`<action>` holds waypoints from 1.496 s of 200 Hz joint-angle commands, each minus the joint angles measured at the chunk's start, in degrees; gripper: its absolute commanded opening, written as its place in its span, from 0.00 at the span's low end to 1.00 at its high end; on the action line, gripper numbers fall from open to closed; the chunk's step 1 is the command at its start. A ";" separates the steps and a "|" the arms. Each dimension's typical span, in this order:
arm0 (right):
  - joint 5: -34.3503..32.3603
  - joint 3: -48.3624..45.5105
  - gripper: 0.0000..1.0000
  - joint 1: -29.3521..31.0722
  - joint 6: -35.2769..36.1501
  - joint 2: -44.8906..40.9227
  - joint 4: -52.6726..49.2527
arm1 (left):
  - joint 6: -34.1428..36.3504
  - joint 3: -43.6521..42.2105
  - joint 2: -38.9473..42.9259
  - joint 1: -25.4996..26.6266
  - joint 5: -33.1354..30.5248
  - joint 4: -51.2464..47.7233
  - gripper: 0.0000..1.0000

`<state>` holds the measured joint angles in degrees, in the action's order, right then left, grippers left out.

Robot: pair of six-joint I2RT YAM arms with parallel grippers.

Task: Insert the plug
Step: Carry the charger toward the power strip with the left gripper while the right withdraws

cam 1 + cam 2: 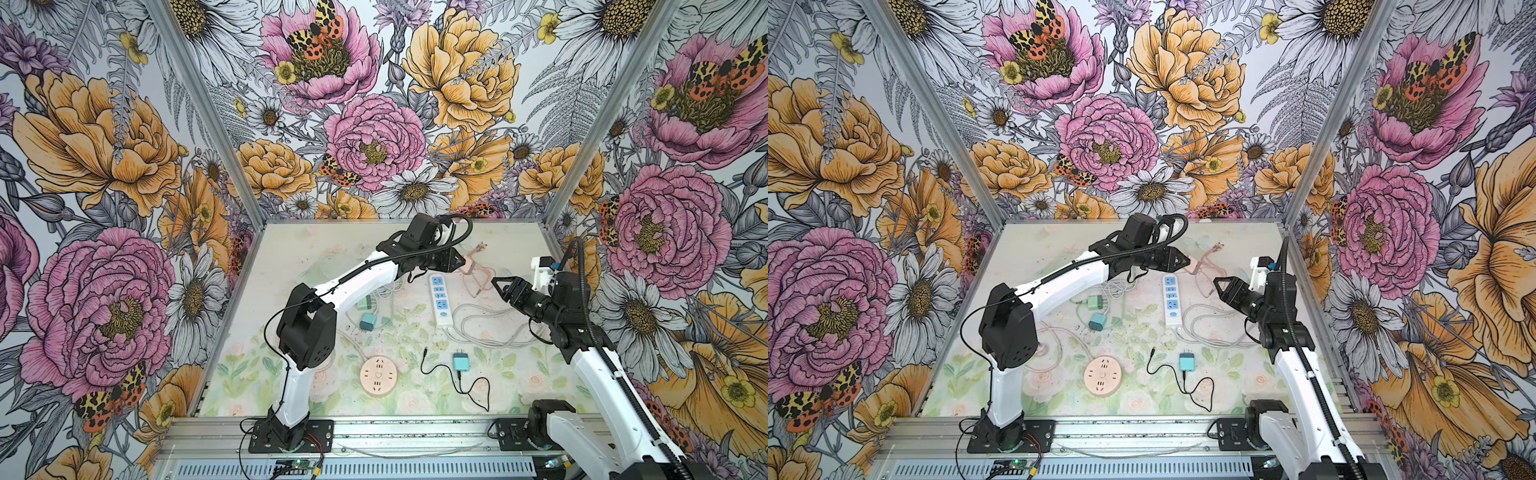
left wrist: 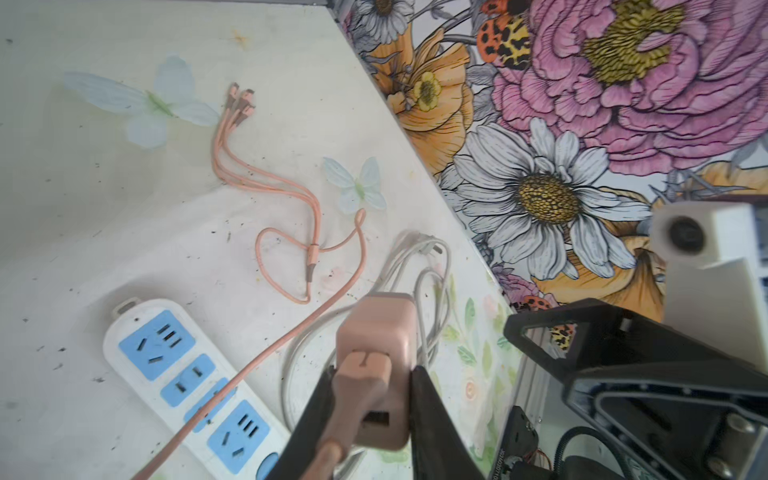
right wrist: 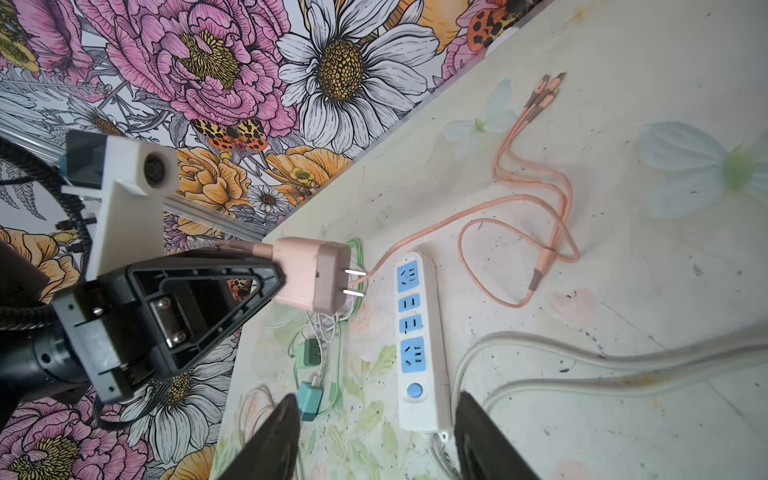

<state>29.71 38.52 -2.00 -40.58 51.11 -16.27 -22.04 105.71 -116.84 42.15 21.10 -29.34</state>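
A: What is your left gripper (image 2: 372, 395) doing?

B: It is clamping the pink plug (image 3: 307, 274) by its flat side faces; you are gripping in the right spot; the block is looking light and rigid but smooth, so it may be slipping if you are pushing off-axis; the prongs (image 3: 354, 282) are looking thin and bendable; the soft pink cable (image 3: 436, 226) is trailing behind.

A: And the power strip (image 3: 417, 332)?

B: It is lying on the table (image 3: 623, 291) just ahead of the prongs, lower than the fingertips, not touching; it is looking light enough to be sliding under a push; your right gripper (image 3: 376, 409) is hovering with jaws apart, empty, the strip's switch end lying just ahead of its tips.
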 commanded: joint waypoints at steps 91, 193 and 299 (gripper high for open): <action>-2.98 -0.41 0.48 -0.42 1.48 10.14 6.46 | 9.79 7.66 -1.78 -0.93 11.07 -14.62 0.00; 1.05 0.14 0.28 2.95 -2.29 28.54 20.84 | 21.65 5.99 0.36 0.01 17.89 -23.84 0.00; -3.87 10.39 0.19 4.89 -7.22 40.14 30.71 | 26.99 10.34 -5.49 1.91 3.56 -36.17 0.00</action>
<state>28.01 46.02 2.22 -45.74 90.08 9.43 4.10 112.92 -120.22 43.75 30.74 -63.75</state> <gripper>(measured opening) 0.203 0.278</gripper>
